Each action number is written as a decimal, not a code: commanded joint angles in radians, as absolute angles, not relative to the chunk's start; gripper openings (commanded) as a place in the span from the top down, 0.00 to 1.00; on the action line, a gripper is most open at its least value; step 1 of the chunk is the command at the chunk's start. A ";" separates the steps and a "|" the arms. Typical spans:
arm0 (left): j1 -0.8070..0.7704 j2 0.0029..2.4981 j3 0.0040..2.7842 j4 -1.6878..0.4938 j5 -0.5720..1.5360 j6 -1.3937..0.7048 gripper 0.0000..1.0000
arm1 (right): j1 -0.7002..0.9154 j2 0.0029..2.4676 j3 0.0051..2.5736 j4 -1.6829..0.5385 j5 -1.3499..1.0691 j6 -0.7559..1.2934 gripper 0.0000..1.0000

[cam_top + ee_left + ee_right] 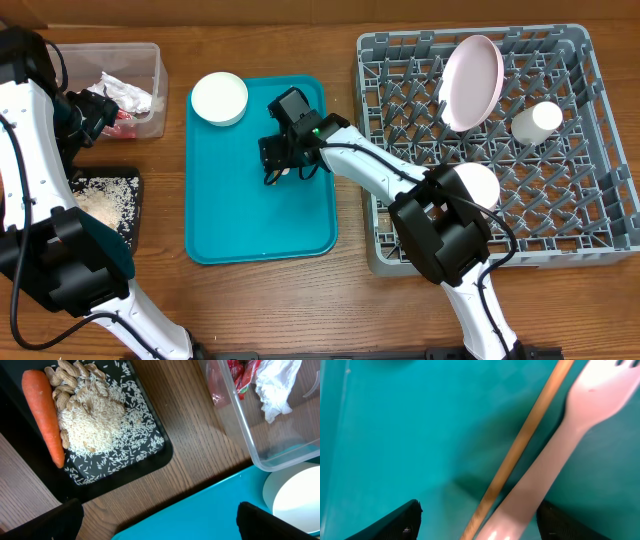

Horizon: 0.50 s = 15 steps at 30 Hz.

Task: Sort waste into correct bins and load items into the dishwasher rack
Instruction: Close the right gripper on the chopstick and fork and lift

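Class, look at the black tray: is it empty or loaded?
Loaded: the black tray holds a carrot, a heap of rice and some peanuts.

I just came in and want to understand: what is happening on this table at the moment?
The right arm has its jaws open over the pink fork and wooden stick on the teal tray, nothing gripped. The left arm hangs open and empty near the clear tub. The plate, cup and one bowl are in the rack; another bowl sits on the teal tray. The black tray holds carrot and grains.
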<state>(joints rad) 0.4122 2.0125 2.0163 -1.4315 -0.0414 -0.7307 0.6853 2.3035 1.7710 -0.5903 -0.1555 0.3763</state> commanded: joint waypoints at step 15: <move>0.405 2.016 2.015 -1.431 -0.052 -0.741 0.00 | 0.649 2.182 1.818 -0.656 0.014 0.375 0.18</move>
<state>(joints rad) 0.4122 2.0125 2.0163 -1.4315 -0.0418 -0.7307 0.6807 2.2601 1.7805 -0.6640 -0.0769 0.3729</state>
